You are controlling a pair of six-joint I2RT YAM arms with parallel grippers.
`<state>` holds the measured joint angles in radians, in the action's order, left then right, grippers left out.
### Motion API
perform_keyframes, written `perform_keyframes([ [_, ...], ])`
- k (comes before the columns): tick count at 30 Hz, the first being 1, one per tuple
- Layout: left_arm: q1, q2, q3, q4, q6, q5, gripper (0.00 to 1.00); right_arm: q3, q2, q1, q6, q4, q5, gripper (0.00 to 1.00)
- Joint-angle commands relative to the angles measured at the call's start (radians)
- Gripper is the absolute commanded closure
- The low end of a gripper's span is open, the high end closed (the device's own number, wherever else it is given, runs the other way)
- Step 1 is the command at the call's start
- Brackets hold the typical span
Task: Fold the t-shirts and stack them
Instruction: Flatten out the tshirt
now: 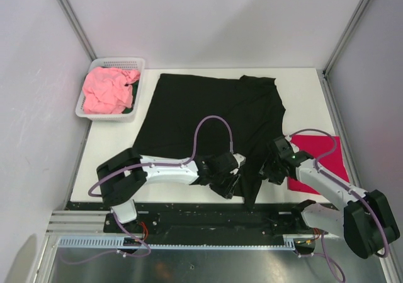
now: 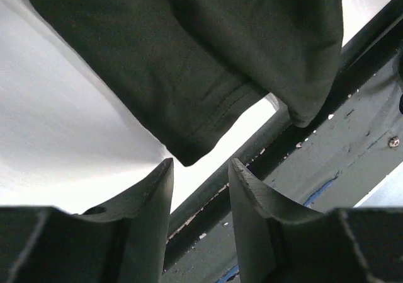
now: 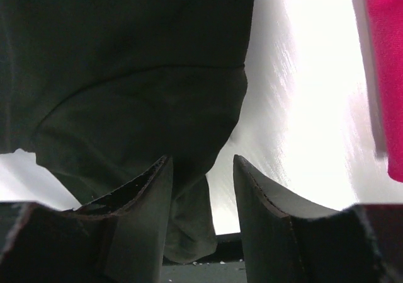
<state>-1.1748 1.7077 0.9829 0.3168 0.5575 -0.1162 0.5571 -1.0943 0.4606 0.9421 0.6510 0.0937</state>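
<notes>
The black t-shirt lies spread across the table's middle, and one fold of it hangs over the near edge. My left gripper is low at that near edge. In the left wrist view it is open and empty, just short of a hemmed corner of the black t-shirt. My right gripper is on the shirt's right side. It is open, with black cloth showing behind the gap but not pinched. The crimson t-shirt lies folded at the right. The salmon pink t-shirt is bunched in the basket.
A white mesh basket stands at the table's back left corner. A dark metal rail runs along the near edge below the table top. Grey walls close in the left, back and right sides. The crimson cloth shows right of my right gripper.
</notes>
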Motion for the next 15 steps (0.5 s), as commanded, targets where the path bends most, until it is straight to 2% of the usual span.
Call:
perform_keyframes([
  [1,-0.006,0.015,0.043,-0.01,0.002,0.019,0.56,-0.006,-0.019,-0.01,-0.015,-0.054,0.04,0.53],
  [4,-0.009,0.003,0.041,-0.011,0.011,0.042,0.58,-0.012,-0.03,-0.013,-0.021,-0.058,0.048,0.58],
  [8,-0.008,0.003,0.042,-0.011,0.013,0.076,0.62,-0.021,-0.047,-0.022,-0.029,-0.061,0.054,0.72],
  [11,-0.008,0.017,0.047,-0.011,0.018,0.091,0.71,-0.024,-0.05,-0.034,-0.038,-0.058,0.058,0.77],
  [15,-0.008,0.021,0.047,-0.01,0.033,0.109,0.91,-0.025,-0.05,-0.056,-0.055,-0.054,0.061,0.81],
])
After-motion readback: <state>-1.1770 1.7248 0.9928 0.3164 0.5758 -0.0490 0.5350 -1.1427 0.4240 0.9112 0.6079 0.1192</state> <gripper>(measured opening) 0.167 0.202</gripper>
